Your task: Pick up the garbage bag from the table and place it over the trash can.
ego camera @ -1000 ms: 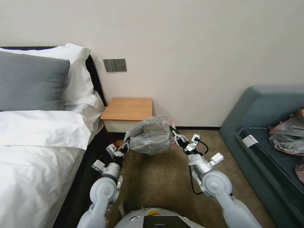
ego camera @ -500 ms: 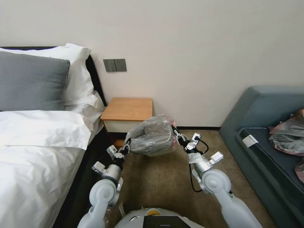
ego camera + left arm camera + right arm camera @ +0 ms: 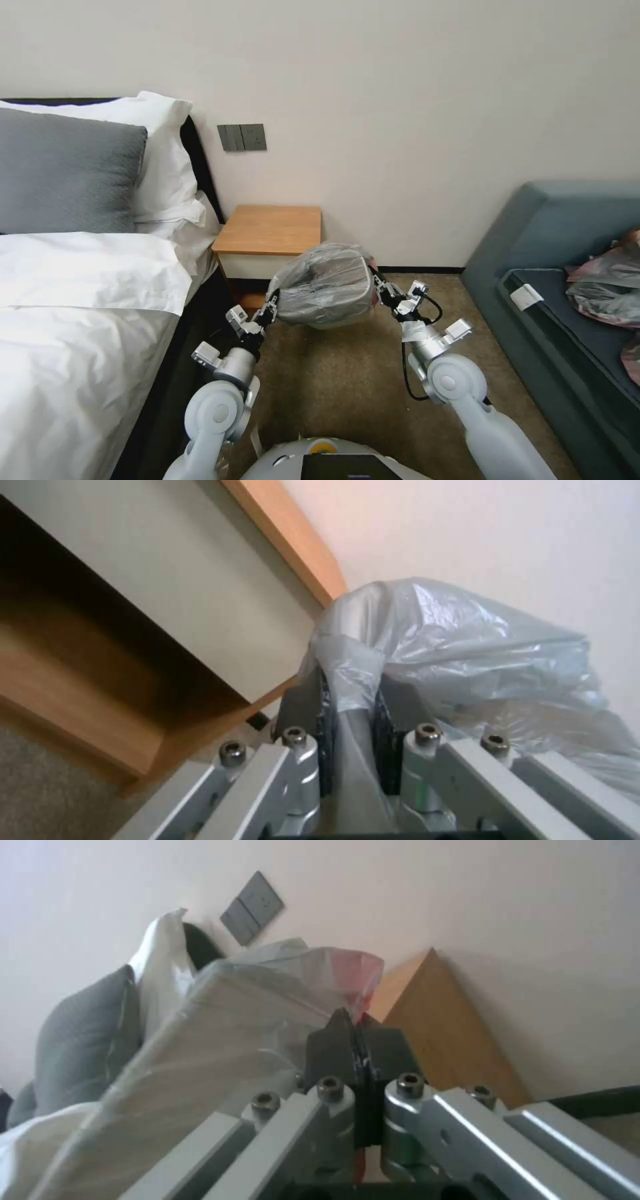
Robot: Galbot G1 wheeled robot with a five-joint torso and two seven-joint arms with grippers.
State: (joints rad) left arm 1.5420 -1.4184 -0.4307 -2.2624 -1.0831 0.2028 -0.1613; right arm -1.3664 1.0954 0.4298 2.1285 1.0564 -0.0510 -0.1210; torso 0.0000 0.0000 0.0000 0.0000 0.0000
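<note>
Now both tools (image 3: 270, 308) (image 3: 380, 288) stretch garbage bag (image 3: 327, 287) taut.

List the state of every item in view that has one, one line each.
garbage bag: stretched between both grippers, draped over the trash can's top.
trash can: wrapped in the bag, beside the table.
left gripper: shut on the bag's edge.
right gripper: shut on the bag's opposite edge.
table: top bare, drawer closed.
heap of bags: lying crumpled on the sofa.
</note>
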